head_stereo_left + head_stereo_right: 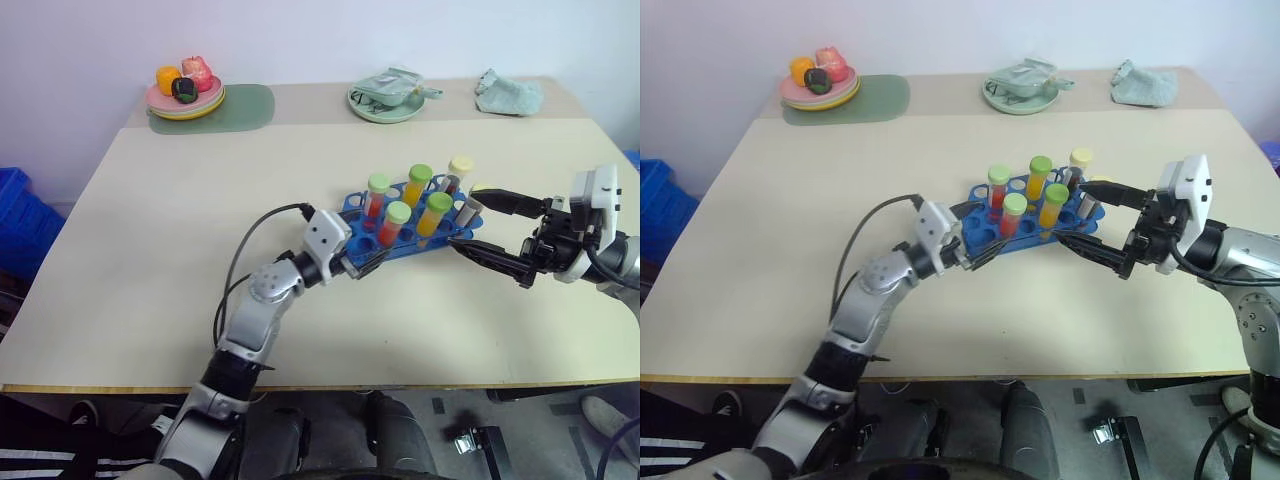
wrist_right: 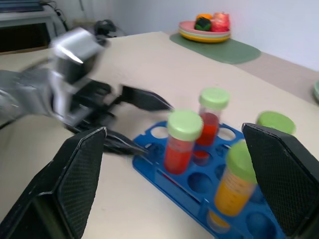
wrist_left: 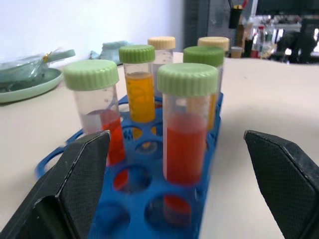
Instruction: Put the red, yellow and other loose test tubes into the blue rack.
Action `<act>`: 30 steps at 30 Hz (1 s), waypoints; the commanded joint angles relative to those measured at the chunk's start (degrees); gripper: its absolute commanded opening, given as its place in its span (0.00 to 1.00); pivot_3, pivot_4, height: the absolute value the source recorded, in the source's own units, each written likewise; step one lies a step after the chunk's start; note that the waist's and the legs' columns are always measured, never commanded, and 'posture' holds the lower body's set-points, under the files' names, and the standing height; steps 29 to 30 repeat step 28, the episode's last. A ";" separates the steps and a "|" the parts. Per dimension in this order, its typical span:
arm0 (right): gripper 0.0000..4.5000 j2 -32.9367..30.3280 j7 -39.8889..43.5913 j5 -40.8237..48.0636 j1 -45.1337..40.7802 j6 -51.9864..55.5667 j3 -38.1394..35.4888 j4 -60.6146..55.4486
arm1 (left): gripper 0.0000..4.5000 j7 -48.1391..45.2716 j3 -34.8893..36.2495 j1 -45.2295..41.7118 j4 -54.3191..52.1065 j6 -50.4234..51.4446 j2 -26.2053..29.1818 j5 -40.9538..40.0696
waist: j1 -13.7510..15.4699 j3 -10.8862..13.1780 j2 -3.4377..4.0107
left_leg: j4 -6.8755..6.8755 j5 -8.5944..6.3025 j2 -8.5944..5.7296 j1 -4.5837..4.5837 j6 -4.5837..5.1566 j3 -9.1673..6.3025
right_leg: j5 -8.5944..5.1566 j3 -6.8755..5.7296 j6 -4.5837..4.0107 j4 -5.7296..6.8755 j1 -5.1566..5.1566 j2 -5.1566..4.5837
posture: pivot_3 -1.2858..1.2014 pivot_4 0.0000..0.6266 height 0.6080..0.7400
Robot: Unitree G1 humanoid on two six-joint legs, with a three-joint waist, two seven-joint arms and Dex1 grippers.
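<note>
The left claw (image 1: pixel 372 262) is seen spread wide and empty, its two black fingers (image 3: pixel 79 174) standing either side of the near end of the blue rack (image 1: pixel 352 207) without gripping it. A red tube with a green cap (image 3: pixel 187 124) is framed just ahead of those fingers, seated upright in a front hole. The right claw (image 1: pixel 478 224) is held wide open too, nothing in it, its fingers pointing in at the rack's far-right end from the worktop's right side, the upper finger close by a pale-capped tube (image 1: pixel 472 205) there; contact cannot be judged.

The rack is set near the middle of the worktop (image 1: pixel 150 250), a little toward the right edge, its long axis running on a slant from the near left toward the far right. Every tube in it is stood vertical, cap up: two red ones with green caps (image 1: pixel 377 196), two yellow-orange ones with green caps (image 1: pixel 418 185), and pale yellow caps (image 1: pixel 459 170) at the back right. Faint graduation marks are seen on the tube walls in the left wrist view, but no writing can be read.

Along the far edge, a stack of plates with toy food (image 1: pixel 186 88) is seen on a green mat at the left corner, a green plate (image 1: pixel 386 102) holding a crumpled wrapper at the middle, and a pale green cloth (image 1: pixel 508 93) toward the right corner.
</note>
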 commanded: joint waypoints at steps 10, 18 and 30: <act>1.00 -3.52 8.80 -6.86 1.21 -11.73 -3.68 14.53 | 0.98 -14.22 21.49 6.91 -18.95 13.48 26.50 -19.83 | -0.25 -0.02 0.05 | -0.06 0.00 0.17 0.03 -0.01 0.05 | -0.01 0.00 -0.01 0.04 -0.04 0.05 | 0.52 0.24 1.00; 1.00 -5.67 11.32 -9.06 2.11 -15.15 -4.88 19.94 | 0.98 -26.15 32.06 8.22 -8.74 12.22 39.16 -25.95 | -0.45 0.00 0.08 | -0.12 -0.01 0.16 0.06 -0.01 0.06 | -0.02 0.00 -0.02 0.04 -0.04 0.07 | 0.52 0.24 1.00; 1.00 -6.19 10.47 -9.56 -0.58 -14.83 -4.35 19.87 | 0.98 -28.21 31.45 9.81 -6.28 6.11 36.74 -25.34 | -0.80 0.00 0.08 | -0.13 -0.01 0.25 0.05 -0.02 0.04 | -0.02 0.00 -0.02 0.04 -0.06 0.08 | 0.52 0.24 1.00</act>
